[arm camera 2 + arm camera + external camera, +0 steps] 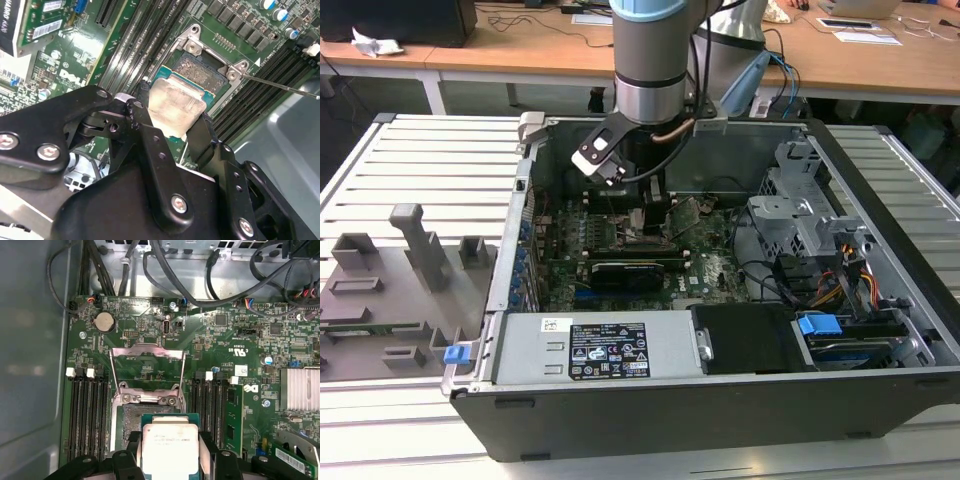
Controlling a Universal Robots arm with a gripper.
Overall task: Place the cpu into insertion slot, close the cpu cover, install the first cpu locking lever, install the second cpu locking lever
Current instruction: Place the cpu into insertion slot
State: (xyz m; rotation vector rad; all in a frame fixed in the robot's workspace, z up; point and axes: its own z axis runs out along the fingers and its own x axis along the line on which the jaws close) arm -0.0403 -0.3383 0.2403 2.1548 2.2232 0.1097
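My arm [655, 80] reaches down into an open computer case [720, 410] lying on a slatted table [430, 150]; my gripper [655, 212] hangs low over the green motherboard [712, 268].

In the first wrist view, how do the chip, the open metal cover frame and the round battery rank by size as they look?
Largest: the metal cover frame and the chip look about alike. The chip is nearer the camera, so I do not rank these two.
Smallest: the round battery.
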